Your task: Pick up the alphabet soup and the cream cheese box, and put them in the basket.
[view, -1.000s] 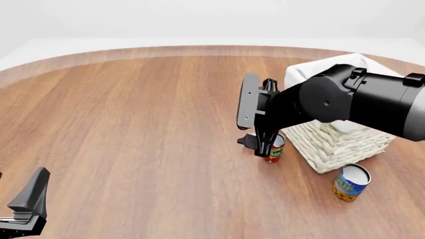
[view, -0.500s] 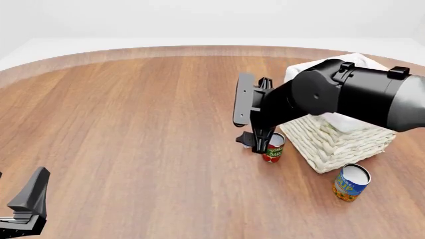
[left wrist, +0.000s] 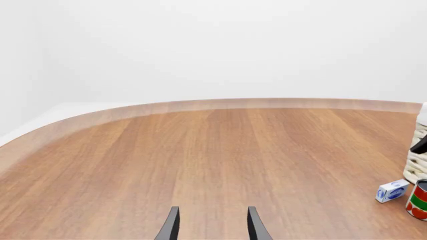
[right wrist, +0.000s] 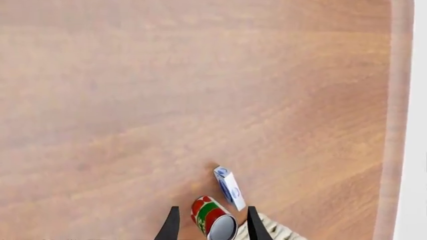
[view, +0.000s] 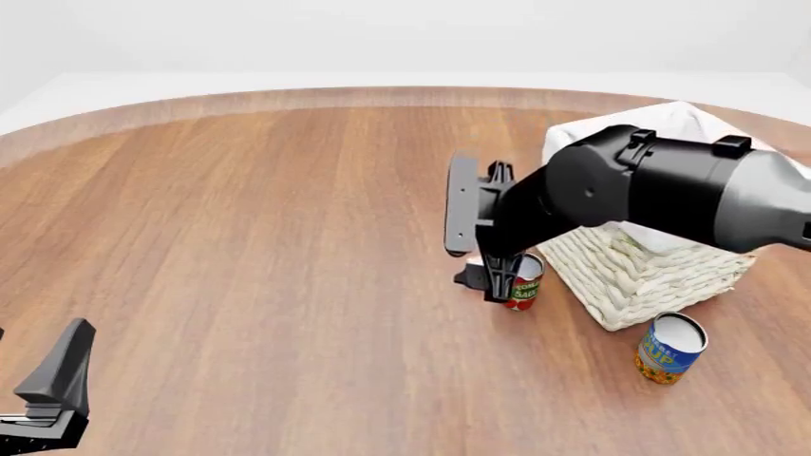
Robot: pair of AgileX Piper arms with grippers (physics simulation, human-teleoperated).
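Broadly, a rectangular wooden table (view: 254, 247) fills the scene, and the basket (view: 640, 266) of cream-white rope with its white cloth lining sits on it toward the right side of the front view. Across the basket's near-left corner reaches the right arm, whose gripper (view: 495, 285) points down at the table close beside the basket; its wrist view shows the two fingers parted with a gap between them, holding nothing. Between those fingers in that view stands the red and green tomato sauce can (right wrist: 213, 218), upright on the table and just beside the basket's woven wall. Farther toward the near edge, the alphabet soup (view: 668, 348) stands upright on the table by the basket's near corner, apart from the gripper. Low at the near-left corner of the front view rests the left gripper (left wrist: 212, 227), well apart from everything else, its fingers likewise spread and empty. Smallest of all, the cream cheese box (right wrist: 229, 187) lies on the table just beside the tomato sauce can, on the side away from the basket.
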